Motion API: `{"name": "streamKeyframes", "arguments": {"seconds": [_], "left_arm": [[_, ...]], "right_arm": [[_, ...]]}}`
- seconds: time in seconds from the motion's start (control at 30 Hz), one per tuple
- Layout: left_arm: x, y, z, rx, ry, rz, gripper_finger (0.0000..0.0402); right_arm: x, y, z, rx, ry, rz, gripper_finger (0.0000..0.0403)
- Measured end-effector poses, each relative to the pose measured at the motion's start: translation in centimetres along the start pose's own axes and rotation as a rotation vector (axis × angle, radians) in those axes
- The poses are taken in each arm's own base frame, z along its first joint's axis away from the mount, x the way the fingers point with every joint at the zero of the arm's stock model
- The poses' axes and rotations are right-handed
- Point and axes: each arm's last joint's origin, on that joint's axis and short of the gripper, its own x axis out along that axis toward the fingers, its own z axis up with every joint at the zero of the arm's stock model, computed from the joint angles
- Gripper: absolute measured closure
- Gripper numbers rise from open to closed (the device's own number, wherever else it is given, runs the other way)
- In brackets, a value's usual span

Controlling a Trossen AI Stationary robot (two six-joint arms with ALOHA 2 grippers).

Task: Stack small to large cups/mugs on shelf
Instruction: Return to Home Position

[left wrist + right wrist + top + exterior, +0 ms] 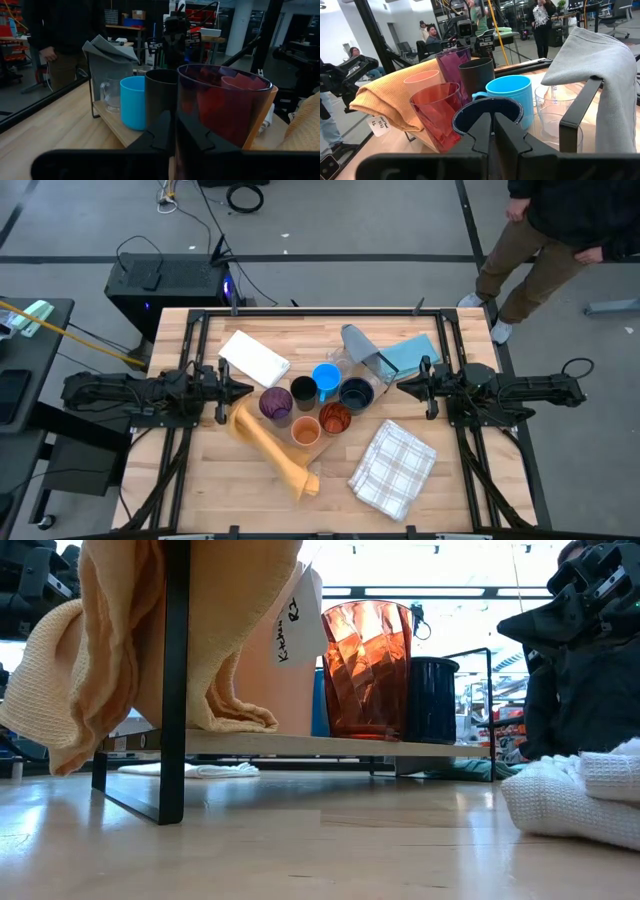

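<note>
Wooden table [200, 480] carries a low shelf [300, 744] mid-table, a white cloth [254, 358] left of it, a checked cloth [392, 468] toward the near right corner

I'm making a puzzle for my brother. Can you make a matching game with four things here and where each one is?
Things: 1 purple cup; 2 navy mug; 3 checked towel; 4 grey cloth.
Places: A draped over the shelf frame; B right in front of the right gripper; C lying flat on the table; D cup nearest the left gripper.
Pairs: 1-D, 2-B, 3-C, 4-A.
</note>
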Motion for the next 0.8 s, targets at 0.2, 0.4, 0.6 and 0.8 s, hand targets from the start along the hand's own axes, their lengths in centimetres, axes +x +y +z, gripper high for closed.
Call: {"name": "streamKeyframes", "arguments": {"seconds": [0.2,0.4,0.6,0.8], "left_arm": [[0.00,0.00,0.00,0.000,0.000,0.000,0.0361],[0.00,0.00,0.00,0.000,0.000,0.000,0.0370],[0.00,0.00,0.00,0.000,0.000,0.000,0.0376],[0.00,0.00,0.00,0.000,0.000,0.000,0.0368]], "right_arm": [[0.00,0.00,0.00,0.000,0.000,0.000,0.0373],[0.00,0.00,0.00,0.000,0.000,0.000,0.0373],[0.00,0.00,0.00,0.000,0.000,0.000,0.0373],[0.00,0.00,0.00,0.000,0.000,0.001,0.0373]]}}
